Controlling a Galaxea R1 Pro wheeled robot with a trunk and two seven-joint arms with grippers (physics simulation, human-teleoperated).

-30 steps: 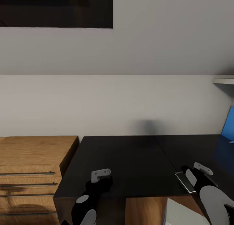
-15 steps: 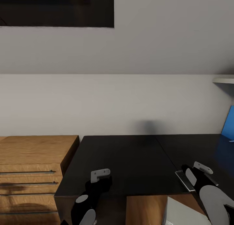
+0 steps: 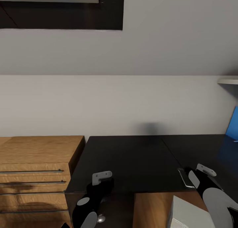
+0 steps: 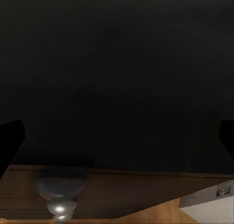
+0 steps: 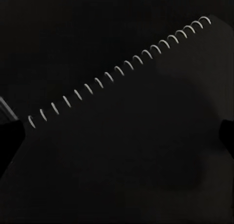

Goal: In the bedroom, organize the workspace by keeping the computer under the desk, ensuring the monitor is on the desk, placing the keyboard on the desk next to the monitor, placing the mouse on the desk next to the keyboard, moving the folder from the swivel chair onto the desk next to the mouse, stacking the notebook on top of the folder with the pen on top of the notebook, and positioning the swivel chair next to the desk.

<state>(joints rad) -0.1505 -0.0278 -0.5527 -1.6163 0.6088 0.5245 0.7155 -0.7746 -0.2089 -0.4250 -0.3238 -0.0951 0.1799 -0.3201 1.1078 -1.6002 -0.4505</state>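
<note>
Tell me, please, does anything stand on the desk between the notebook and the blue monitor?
Nothing visible does. Bare black desk lies between the notebook and the monitor, which the head view's right edge cuts off, so its far part cannot be checked.

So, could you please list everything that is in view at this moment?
desk: one, black, centre, against the wall
cabinet: one, light wood, left of the desk
monitor: one, blue, far right
notebook: one, black, spiral-bound, at the desk's near edge
computer: one, light grey, low, in front of the desk
shelf: one, white, upper right wall
left tool: black and grey, open, over the desk's near edge
right tool: black and grey, beside the notebook
</note>
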